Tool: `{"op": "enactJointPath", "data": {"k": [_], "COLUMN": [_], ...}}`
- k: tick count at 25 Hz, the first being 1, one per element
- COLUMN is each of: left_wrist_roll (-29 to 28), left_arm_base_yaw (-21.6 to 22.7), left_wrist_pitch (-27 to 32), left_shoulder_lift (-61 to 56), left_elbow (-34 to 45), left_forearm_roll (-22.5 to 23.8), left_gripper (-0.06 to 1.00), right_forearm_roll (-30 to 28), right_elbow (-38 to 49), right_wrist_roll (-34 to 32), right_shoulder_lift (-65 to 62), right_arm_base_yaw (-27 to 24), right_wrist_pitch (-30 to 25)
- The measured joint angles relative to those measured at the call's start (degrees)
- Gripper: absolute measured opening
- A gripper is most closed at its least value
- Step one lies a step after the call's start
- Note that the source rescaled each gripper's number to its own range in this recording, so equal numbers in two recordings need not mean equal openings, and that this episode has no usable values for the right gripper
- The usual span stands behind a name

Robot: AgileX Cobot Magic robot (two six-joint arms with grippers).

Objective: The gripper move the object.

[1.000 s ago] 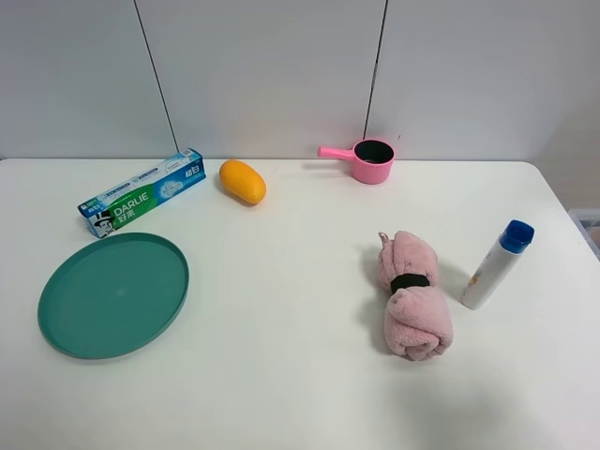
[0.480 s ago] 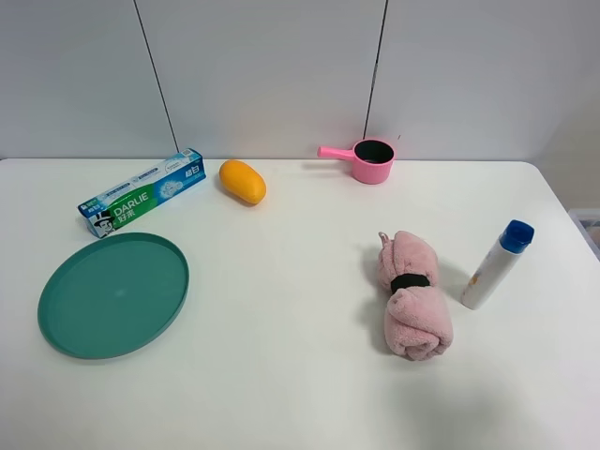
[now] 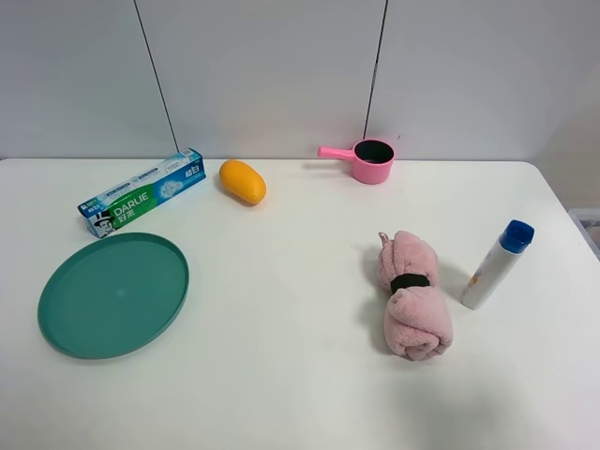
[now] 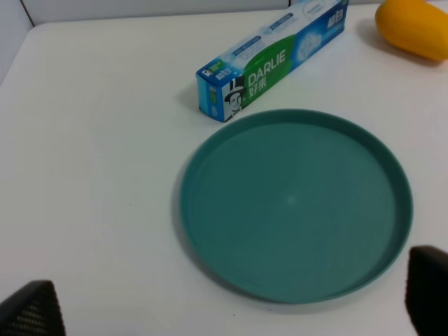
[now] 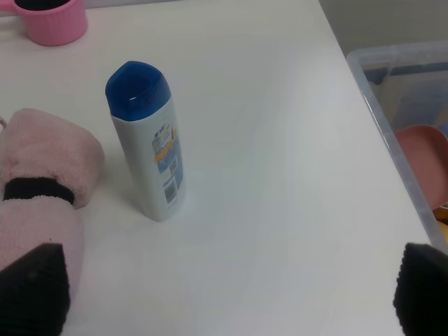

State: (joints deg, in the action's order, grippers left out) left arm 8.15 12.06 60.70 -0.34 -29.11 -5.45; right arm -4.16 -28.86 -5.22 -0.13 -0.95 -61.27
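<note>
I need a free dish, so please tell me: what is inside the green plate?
Nothing shows inside the green plate; its whole bare surface is visible. The toothpaste box lies behind it on the table, apart from the rim.

A white table (image 3: 281,375) is carrying everything. A teal round plate (image 3: 113,293) is lying flat on it as the landmark. Just behind the plate, a DARLIE toothpaste box (image 3: 142,192) is lying on its side, with an orange mango (image 3: 243,181) beside the box's far end. Well to the plate's right, a rolled pink towel (image 3: 412,294) is lying, a white bottle with a blue cap (image 3: 497,263) is standing beyond it, and a pink ladle cup (image 3: 367,159) is sitting at the back edge.
</note>
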Motion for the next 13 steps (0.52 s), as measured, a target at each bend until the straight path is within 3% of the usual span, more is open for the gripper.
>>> {"op": "enactJointPath", "data": {"k": [13], "left_wrist_roll": [0.0], "left_arm_base_yaw": [0.0], "left_wrist_pitch": [0.0], "left_shoulder_lift": [0.0], "left_elbow": [0.0], "left_forearm_roll": [0.0], "left_gripper": [1.0], "right_forearm_roll": [0.0], "right_elbow": [0.0], "right_wrist_roll": [0.0], "right_shoulder_lift": [0.0], "right_arm_base_yaw": [0.0], "right_wrist_pitch": [0.0]}}
